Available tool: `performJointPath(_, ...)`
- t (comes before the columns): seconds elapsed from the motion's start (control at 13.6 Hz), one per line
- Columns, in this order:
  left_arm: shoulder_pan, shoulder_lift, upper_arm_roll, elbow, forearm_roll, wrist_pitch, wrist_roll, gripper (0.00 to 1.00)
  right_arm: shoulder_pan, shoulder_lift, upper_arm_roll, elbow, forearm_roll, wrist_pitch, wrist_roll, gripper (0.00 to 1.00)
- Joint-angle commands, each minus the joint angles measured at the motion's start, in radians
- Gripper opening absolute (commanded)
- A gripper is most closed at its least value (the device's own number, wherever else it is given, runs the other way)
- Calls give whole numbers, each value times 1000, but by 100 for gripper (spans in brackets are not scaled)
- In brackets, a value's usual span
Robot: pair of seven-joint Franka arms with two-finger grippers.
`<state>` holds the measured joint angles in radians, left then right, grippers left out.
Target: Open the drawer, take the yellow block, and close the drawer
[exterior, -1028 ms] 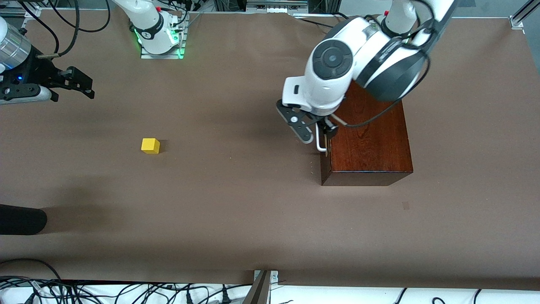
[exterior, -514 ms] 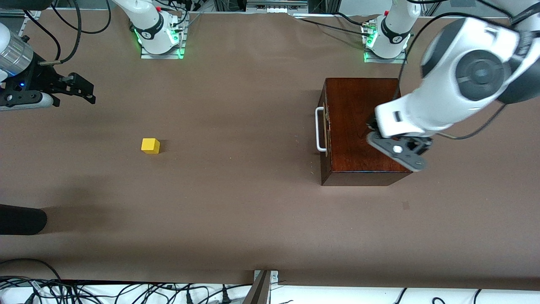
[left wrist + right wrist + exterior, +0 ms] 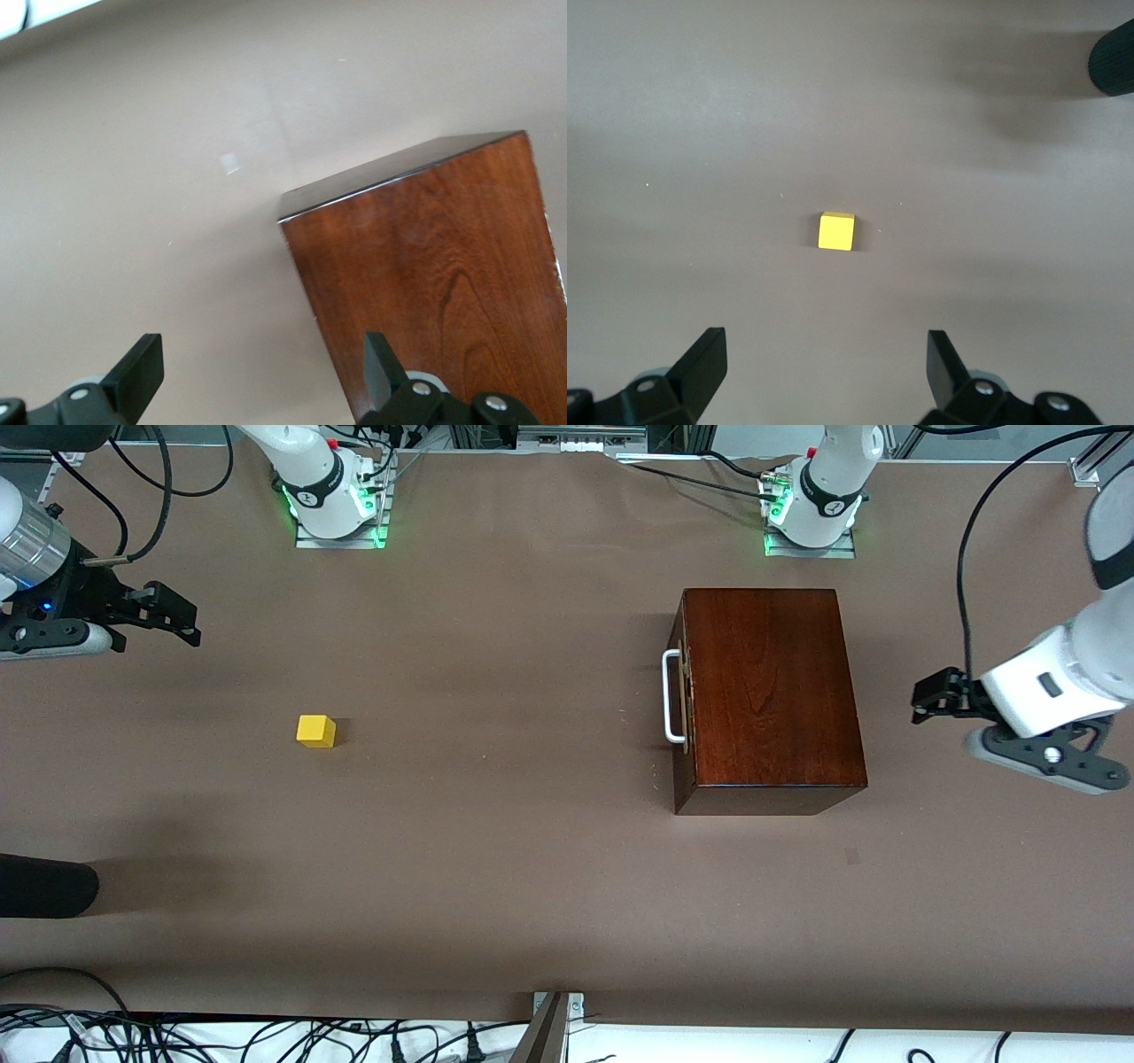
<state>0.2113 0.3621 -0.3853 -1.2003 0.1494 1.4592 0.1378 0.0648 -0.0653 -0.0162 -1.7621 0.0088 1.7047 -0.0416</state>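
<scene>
The dark mahogany box (image 3: pixel 769 691) stands on the brown table, and its drawer (image 3: pixel 680 695) sits flush in it with the white bar handle (image 3: pixel 671 696) facing the right arm's end. The yellow block (image 3: pixel 316 731) lies alone on the bare table, well away from the box toward the right arm's end. My left gripper (image 3: pixel 926 701) hangs open and empty beside the box, toward the left arm's end. Its wrist view has the left gripper (image 3: pixel 263 372) by a corner of the box (image 3: pixel 443 266). My right gripper (image 3: pixel 184 615) hovers open and empty, with the yellow block (image 3: pixel 836 231) ahead of the right gripper (image 3: pixel 827 363).
A dark rounded object (image 3: pixel 44 886) pokes in at the table's edge at the right arm's end, nearer to the front camera than the block. The two arm bases (image 3: pixel 335 491) (image 3: pixel 811 500) stand along the top edge. Cables run under the near edge.
My left arm has swung away from the drawer handle, passed over the box and is still moving beside it toward its own end. The drawer stays shut. The right arm has barely moved.
</scene>
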Motion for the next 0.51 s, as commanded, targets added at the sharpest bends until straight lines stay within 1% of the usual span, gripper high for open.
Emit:
performJointPath(0.0, -131, -187, 254, -223, -106, 56, -55, 100, -11, 12, 10, 27, -9, 0, -3, 100)
performJointPath(0.07, -154, -242, 294, -298, -120, 72, -69, 100, -11, 12, 10, 27, -7, -2, -3, 100)
performJointPath(0.22, -245, -389, 405, -491, -125, 124, -125, 100, -11, 10, 10, 26, -9, -3, -4, 100)
performJointPath(0.29, -254, -443, 411, -557, -125, 130, -153, 100, -11, 12, 10, 26, -9, -3, -3, 100)
performJointPath(0.37, -269, -471, 419, -593, -125, 147, -164, 100, -11, 12, 10, 26, -9, -2, -3, 100)
performJointPath(0.44, -286, -474, 431, -596, -125, 153, -164, 100, -11, 12, 10, 26, -9, -2, -3, 100)
